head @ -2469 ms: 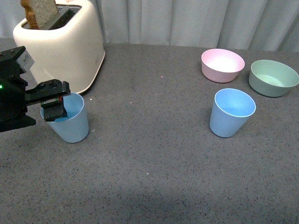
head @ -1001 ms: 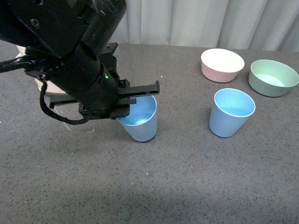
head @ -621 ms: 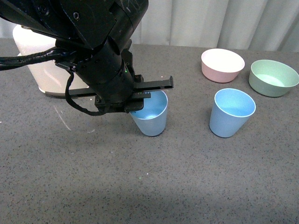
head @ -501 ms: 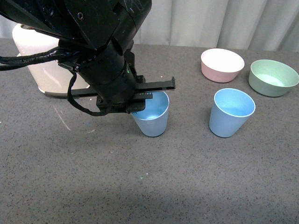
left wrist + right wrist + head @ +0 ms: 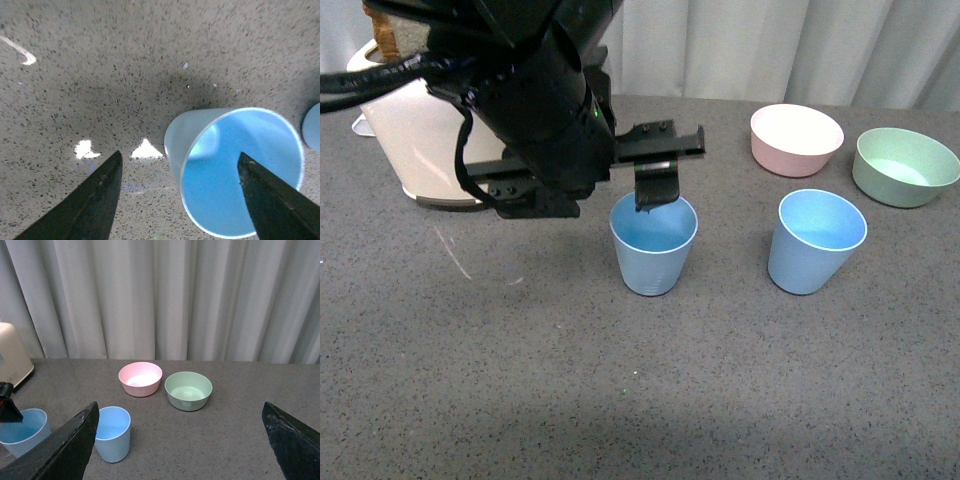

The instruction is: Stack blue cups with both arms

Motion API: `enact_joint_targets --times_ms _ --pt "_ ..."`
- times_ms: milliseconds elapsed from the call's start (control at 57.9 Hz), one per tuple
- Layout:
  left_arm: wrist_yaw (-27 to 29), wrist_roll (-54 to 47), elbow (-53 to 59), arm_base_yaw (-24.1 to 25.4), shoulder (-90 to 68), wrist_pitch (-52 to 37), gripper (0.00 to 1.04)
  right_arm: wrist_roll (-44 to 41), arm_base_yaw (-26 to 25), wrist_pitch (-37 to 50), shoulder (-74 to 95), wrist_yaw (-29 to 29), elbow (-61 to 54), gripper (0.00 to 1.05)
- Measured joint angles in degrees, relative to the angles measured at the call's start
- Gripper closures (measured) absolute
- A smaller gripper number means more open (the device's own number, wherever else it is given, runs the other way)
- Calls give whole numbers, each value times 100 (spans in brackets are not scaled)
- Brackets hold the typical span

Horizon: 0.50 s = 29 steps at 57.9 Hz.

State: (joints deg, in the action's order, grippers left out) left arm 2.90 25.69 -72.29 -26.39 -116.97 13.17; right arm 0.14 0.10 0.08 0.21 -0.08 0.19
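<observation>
Two light blue cups stand upright on the grey table. One [image 5: 653,245] is in the middle, the other [image 5: 815,240] to its right. My left gripper [image 5: 650,195] is open and hovers just over the middle cup's rim without holding it. In the left wrist view the gripper [image 5: 179,154] looks down at that cup [image 5: 240,170], whose rim lies between the spread fingers [image 5: 90,205]. My right gripper [image 5: 180,405] is open and empty, well back from the table. It sees the right cup [image 5: 112,432] and the middle cup [image 5: 22,430]. It does not show in the front view.
A pink bowl [image 5: 796,138] and a green bowl [image 5: 905,165] sit at the back right, behind the right cup. A cream toaster [image 5: 430,120] with toast stands at the back left, partly hidden by my left arm. White curtains hang behind the table.
My left arm carried a cup from beside the toaster rightward to the middle of the table. It has now let go and risen; the cup stands free below it.
</observation>
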Motion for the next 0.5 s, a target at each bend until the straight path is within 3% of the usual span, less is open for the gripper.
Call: enact_joint_targets --times_ms 190,224,276,345,449,501 --pt "26 63 74 42 323 -15 7 -2 0 0 0 0 0 10" --pt "227 -39 175 28 319 -284 7 -2 0 0 0 0 0 10" --pt "1143 -540 813 33 326 -1897 15 -2 0 0 0 0 0 10" --pt "1794 -1283 1834 118 393 -3869 26 -2 -2 0 0 -4 0 10" --pt "1784 -1991 3233 404 664 -6658 42 -2 0 -2 0 9 0 10" --pt "1727 -2149 3626 535 944 -7519 49 0 0 -2 0 11 0 10"
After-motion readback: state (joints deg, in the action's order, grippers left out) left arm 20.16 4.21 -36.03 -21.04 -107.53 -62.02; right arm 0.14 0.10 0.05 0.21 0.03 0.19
